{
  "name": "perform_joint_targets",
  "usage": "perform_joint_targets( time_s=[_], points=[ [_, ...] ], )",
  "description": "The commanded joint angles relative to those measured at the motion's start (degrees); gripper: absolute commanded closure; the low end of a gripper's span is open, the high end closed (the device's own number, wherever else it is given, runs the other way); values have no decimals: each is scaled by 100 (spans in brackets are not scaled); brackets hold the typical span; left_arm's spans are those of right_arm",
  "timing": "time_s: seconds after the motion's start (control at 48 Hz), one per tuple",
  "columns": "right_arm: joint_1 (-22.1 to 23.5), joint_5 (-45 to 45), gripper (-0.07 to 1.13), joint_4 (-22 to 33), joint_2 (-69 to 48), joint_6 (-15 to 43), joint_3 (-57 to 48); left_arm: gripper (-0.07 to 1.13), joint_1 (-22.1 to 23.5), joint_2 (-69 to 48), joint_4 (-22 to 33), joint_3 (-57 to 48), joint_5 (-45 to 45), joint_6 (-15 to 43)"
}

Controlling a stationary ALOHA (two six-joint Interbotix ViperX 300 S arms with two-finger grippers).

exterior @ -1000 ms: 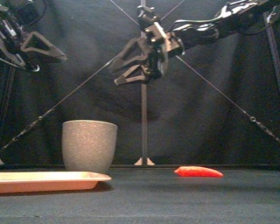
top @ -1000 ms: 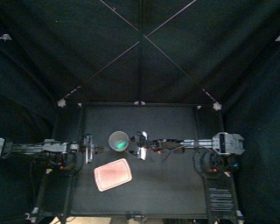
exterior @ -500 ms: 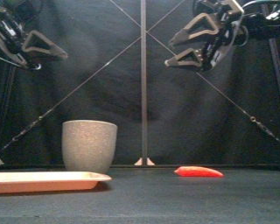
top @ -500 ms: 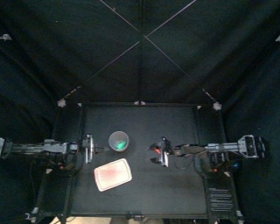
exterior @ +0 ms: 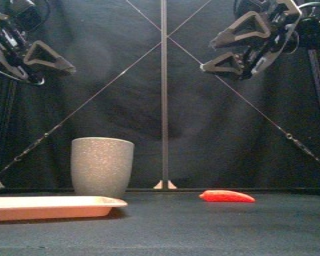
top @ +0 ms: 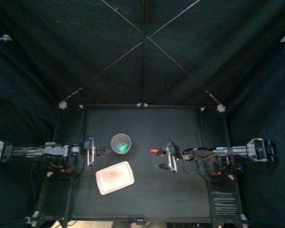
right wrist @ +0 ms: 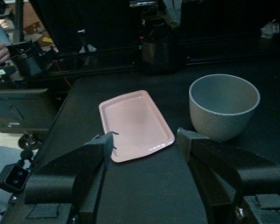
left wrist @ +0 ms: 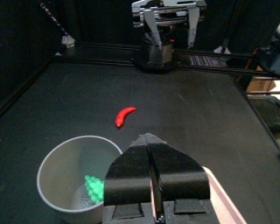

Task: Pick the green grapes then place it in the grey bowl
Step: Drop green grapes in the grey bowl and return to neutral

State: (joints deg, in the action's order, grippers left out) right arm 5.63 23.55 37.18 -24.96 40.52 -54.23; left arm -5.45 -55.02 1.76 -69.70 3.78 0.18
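We see the right gripper (exterior: 208, 56), jaws spread and empty, drawn back from above the tall grey speckled cup (exterior: 101, 165), where the green grapes (left wrist: 95, 186) now lie, so the placing looks done, while the left gripper (left wrist: 150, 149) rests pressed together.

No lettering, label or number can be read — not on cup, tray or table
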Motion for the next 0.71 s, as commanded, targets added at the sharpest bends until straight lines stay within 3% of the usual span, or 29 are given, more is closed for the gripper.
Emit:
perform_joint_targets(
  time_s=[0.021,0.708],
  points=[
    [18,44,12,-9,-97,9,44,96,-26,0,9,88,53,0],
    [53,35,12,-26,-97,35,-62,96,-70,0,9,88,53,0]
  ],
)
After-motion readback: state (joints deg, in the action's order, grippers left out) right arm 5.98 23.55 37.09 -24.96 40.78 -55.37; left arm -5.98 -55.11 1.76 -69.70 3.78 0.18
